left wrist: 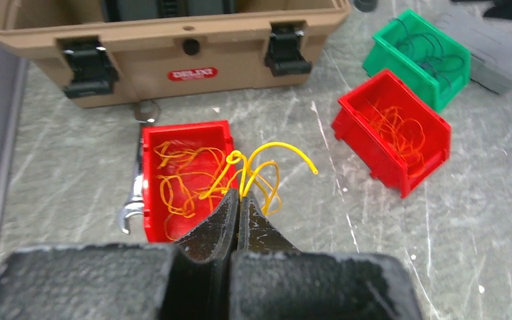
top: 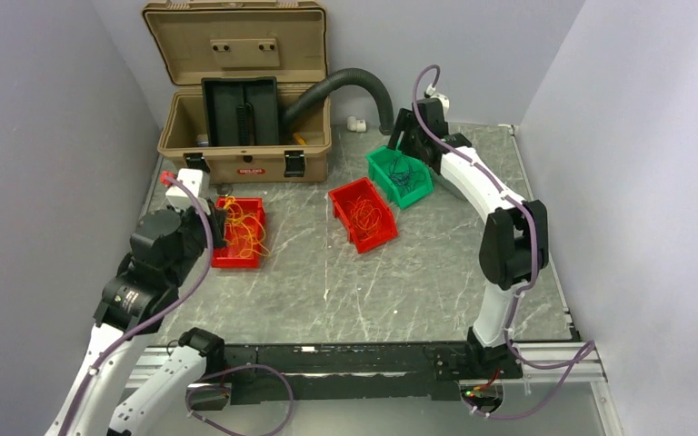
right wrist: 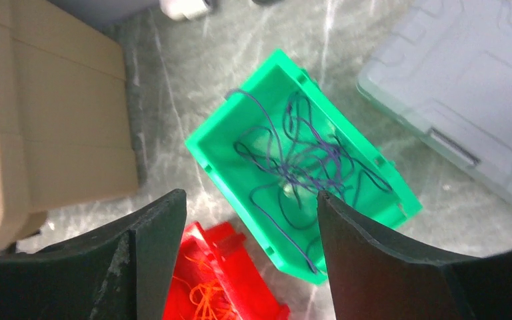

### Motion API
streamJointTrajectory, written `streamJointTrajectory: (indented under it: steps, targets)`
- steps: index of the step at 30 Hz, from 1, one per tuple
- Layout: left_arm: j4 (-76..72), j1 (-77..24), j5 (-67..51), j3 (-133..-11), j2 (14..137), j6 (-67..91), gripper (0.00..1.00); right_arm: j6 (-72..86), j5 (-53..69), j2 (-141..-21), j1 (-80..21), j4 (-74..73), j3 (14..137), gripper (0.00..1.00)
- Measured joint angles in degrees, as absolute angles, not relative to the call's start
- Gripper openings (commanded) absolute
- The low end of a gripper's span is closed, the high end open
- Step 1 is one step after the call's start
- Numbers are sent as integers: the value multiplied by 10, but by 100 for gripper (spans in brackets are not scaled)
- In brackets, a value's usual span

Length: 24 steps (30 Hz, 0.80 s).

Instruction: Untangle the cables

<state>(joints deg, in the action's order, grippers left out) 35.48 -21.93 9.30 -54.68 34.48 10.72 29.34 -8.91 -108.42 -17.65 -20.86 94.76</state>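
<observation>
Left gripper [left wrist: 240, 208] fully closed, pinching yellow cables [left wrist: 275, 148]; strands raised above left red bin [left wrist: 187, 128], others lying inside it; right gripper [right wrist: 250, 197] spread wide, holding nothing, hovering over green bin [right wrist: 207, 148] containing dark cables [right wrist: 300, 160]; orange cables [left wrist: 400, 130] in centre red bin [left wrist: 373, 163]; bins on counter [left wrist: 293, 133].
</observation>
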Motion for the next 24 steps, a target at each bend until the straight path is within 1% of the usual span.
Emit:
streamJointTrajectory:
  steps: [8,13,20,24]
  targets:
    - [391,-219,183,-659,404,102,0,286,-84,-1020,-175,-215,859,75]
    - [393,-219,214,-700,424,96,0,281,-74,-948,-174,-213,824,76]
    - [375,-219,251,-685,462,87,0,281,-59,-872,-173,-205,792,76]
    - [371,-209,274,-670,514,89,0,281,-50,-843,-173,-204,772,76]
